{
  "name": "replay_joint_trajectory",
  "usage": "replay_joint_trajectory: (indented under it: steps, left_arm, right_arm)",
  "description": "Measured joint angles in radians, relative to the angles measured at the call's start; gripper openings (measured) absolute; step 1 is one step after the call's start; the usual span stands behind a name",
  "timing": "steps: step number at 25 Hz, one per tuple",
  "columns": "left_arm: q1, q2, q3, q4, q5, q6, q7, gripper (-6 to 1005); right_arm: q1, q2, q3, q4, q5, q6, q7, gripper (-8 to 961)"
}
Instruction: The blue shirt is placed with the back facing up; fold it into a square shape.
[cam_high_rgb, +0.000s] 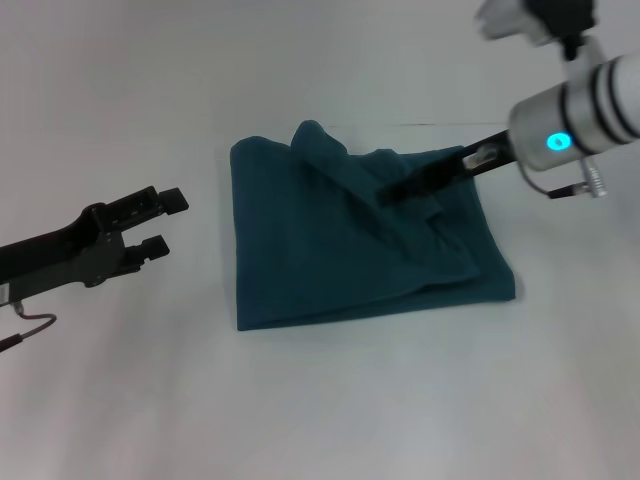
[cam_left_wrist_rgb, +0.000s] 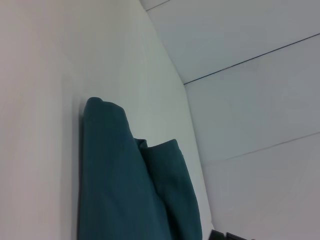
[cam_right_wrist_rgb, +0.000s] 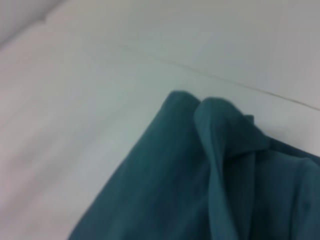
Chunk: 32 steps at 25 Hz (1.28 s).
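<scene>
Blue shirt (cam_high_rgb: 340, 250), centre frame, near-square; right gripper (cam_high_rgb: 400, 190) over its bunched top layer, grip unclear; left gripper (cam_high_rgb: 165, 222) open, empty; I'd flatten that ridge squarely.

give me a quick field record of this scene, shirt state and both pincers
shirt: blue shirt on the white table, partly folded into a rough rectangle, a raised ridge of fabric across its top
left pincer: left pincer open, off the shirt's left edge, holding nothing
right pincer: right pincer over the shirt's upper middle, at the ridge
fold status: not yet a neat square
</scene>
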Motion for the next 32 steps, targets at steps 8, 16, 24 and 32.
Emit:
replay_joint_trajectory:
  steps: [8, 16, 24, 32]
  left_arm:
    - [-0.008, -0.002, 0.000, -0.004, -0.002, -0.005, 0.002, 949]
    - [-0.007, -0.007, 0.000, -0.006, -0.002, -0.012, 0.002, 948]
    - [-0.008, -0.009, 0.002, -0.014, -0.003, -0.023, 0.004, 948]
    - [-0.007, -0.009, 0.006, -0.017, -0.005, -0.036, 0.006, 948]
  right_arm:
    - [0.012, 0.059, -0.079, 0.002, -0.051, 0.124, 0.012, 666]
    - [0.006, 0.067, -0.109, 0.020, -0.053, 0.176, 0.042, 612]
    - [0.006, 0.068, -0.113, 0.022, -0.053, 0.175, 0.048, 349]
    - [0.004, 0.066, -0.109, 0.016, -0.053, 0.165, 0.097, 192]
